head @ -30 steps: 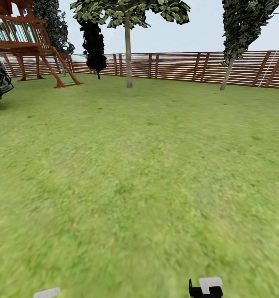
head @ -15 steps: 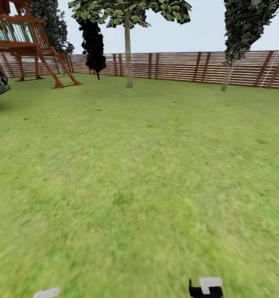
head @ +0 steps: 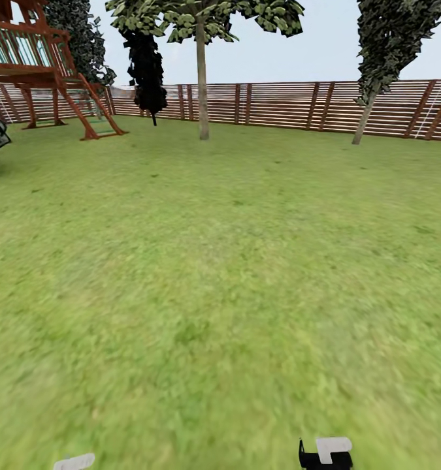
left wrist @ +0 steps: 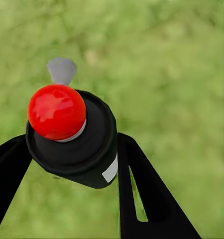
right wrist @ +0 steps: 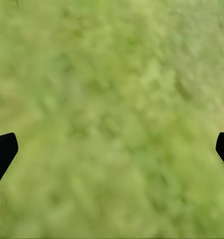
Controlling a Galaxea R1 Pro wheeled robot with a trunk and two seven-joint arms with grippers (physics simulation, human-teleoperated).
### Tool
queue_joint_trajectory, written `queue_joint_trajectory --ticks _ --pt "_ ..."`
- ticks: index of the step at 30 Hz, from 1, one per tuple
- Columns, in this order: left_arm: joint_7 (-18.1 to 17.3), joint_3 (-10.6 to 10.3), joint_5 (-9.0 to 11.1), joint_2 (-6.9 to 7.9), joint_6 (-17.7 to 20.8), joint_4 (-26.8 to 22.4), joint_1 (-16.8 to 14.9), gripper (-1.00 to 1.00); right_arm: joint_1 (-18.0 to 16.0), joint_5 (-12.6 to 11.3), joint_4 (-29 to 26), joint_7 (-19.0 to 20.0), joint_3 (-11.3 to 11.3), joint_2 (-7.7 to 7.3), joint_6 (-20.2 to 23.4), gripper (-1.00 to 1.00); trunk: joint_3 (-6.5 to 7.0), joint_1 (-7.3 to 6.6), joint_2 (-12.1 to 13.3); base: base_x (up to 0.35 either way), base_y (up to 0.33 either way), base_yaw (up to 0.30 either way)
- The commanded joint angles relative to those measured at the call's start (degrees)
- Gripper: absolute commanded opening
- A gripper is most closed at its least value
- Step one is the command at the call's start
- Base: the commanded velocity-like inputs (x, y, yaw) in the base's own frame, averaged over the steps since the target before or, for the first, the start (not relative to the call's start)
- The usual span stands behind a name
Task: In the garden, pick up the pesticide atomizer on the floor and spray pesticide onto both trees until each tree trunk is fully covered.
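Observation:
My left gripper [left wrist: 74, 149] is shut on the pesticide atomizer [left wrist: 56, 112], a black bottle with a red top and a white label, held over the grass. The right gripper [right wrist: 114, 149] is open, its black fingers spread wide above the lawn with nothing between them. In the head view a tree [head: 202, 85] with a straight pale tree trunk stands far ahead by the fence. A second tree [head: 365, 117] with a slimmer leaning trunk stands at the far right. The floor and the pesticide are in view.
Green lawn [head: 220, 274] stretches ahead to a brown slatted fence [head: 298, 104]. A red-brown wooden play frame [head: 44, 72] stands at the far left, with a near-black tree [head: 147, 72] beside it. Small parts of both arms show at the head view's bottom edge.
The whole head view has shifted slightly: the play frame slid left and the right tree slid right, so the camera has moved. Both arms keep their place in it.

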Motion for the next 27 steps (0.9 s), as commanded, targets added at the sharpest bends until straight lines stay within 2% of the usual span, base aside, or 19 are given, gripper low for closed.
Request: queue_joint_trajectory --ticks 1,27 --pt "0.0 0.0 0.3 0.01 -0.2 0.1 0.0 -1.0 0.0 0.6 0.0 -0.3 -0.3 0.01 -0.1 1.0 -0.05 0.03 0.0 0.338 0.0 0.0" --pt "0.0 0.0 0.3 0.01 -0.3 0.1 0.0 -1.0 0.0 0.6 0.0 -0.4 -0.3 0.01 -0.1 1.0 -0.05 0.03 0.0 0.338 0.0 0.0"
